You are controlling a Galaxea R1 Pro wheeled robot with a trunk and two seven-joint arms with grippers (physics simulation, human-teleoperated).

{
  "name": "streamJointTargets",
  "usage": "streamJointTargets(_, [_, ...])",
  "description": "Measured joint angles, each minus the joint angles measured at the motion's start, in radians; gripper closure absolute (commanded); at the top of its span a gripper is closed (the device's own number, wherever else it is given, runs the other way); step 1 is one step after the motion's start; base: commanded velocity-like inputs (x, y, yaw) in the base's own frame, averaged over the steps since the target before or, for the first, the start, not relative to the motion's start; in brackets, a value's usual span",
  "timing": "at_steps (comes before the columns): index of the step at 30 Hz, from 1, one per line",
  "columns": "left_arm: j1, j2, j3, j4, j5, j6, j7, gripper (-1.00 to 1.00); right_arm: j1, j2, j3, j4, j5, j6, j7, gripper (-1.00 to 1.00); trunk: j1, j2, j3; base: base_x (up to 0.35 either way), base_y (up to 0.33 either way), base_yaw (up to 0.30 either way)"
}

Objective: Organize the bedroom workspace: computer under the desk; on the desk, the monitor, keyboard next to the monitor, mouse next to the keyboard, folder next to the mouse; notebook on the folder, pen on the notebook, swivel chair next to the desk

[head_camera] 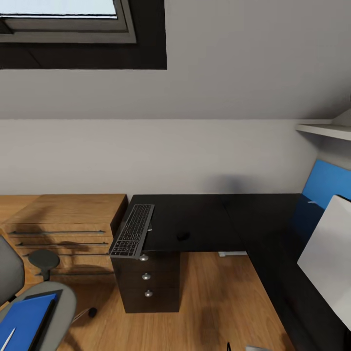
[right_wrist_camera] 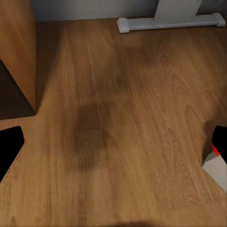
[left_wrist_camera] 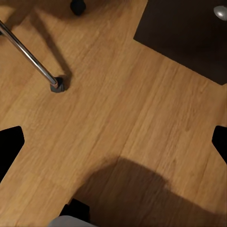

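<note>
Left tool (left_wrist_camera: 113, 142): I see its fingers apart, empty, over the wood floor (left_wrist_camera: 118, 104) by a chair leg (left_wrist_camera: 28, 54). Right tool (right_wrist_camera: 113, 146): fingers apart, empty, above floor near the white leg (right_wrist_camera: 170, 21). Head view: keyboard (head_camera: 132, 230) overhangs the surface (head_camera: 204, 219) edge; mouse (head_camera: 183, 236) beside it; monitor (head_camera: 329, 261) at right; folder (head_camera: 24, 324) with pen (head_camera: 7, 337) on swivel chair (head_camera: 61, 304).

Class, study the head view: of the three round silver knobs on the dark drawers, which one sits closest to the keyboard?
The top knob: it sits just below the keyboard's overhanging near end. The middle knob and bottom knob lie lower down the drawers.
</note>
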Motion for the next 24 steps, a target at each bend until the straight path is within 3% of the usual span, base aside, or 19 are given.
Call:
streamJointTargets(18, [0.0, -0.004, -0.071, 0.016, -0.02, 0.001, 0.0, -1.0, 0.0, 0.005, 0.0, 0.0, 0.005, -0.006, 0.0, -1.0, 0.0, 0.0, 0.028, -0.001, 0.0, 0.0])
streamJointTargets(24, [0.0, -0.005, -0.086, 0.021, -0.023, 0.0, 0.0, -1.0, 0.0, 0.005, 0.001, -0.001, 0.007, -0.007, 0.002, -1.0, 0.0, 0.0, 0.037, -0.132, 0.045, 0.0])
